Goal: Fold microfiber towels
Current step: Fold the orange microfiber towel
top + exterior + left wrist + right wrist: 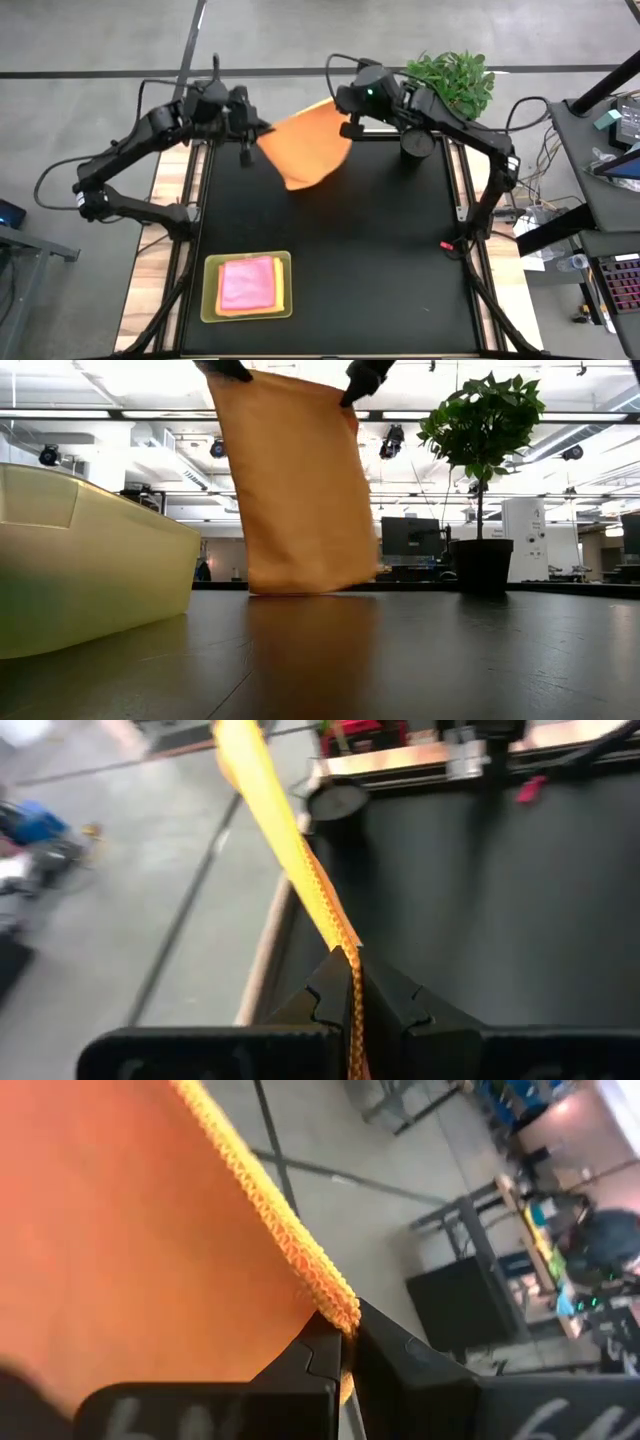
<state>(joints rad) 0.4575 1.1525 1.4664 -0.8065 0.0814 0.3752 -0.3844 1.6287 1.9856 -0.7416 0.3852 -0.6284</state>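
An orange microfiber towel [305, 150] hangs spread between my two grippers above the far middle of the table. My left gripper [256, 135] is shut on its upper left corner and my right gripper [346, 126] on its upper right corner. In the low view the orange towel [300, 490] hangs as a flat sheet, its lower edge [310, 590] close to the table; whether it touches I cannot tell. A pink towel [247, 282] lies folded on a yellow one in the tray. My left gripper pinches the towel's stitched top edge at its left corner [343, 942] between its two fingers, which slant downward from the table's left. The hem runs taut from the fingers toward the other gripper. The cloth hangs below the hold. My right gripper pinches the towel's top right corner [328, 1295] on the stitched hem between its two fingers, which slant downward from the table's right. The sheet spreads away from the fingers and hangs below them, its top edge drawn straight.
A translucent lime-green tray [211, 300] stands at the table's near left; in the low view the tray [80, 560] is large at the left. A potted plant [455, 80] stands at the far right corner. The dark tabletop [400, 250] lies bare at the near right.
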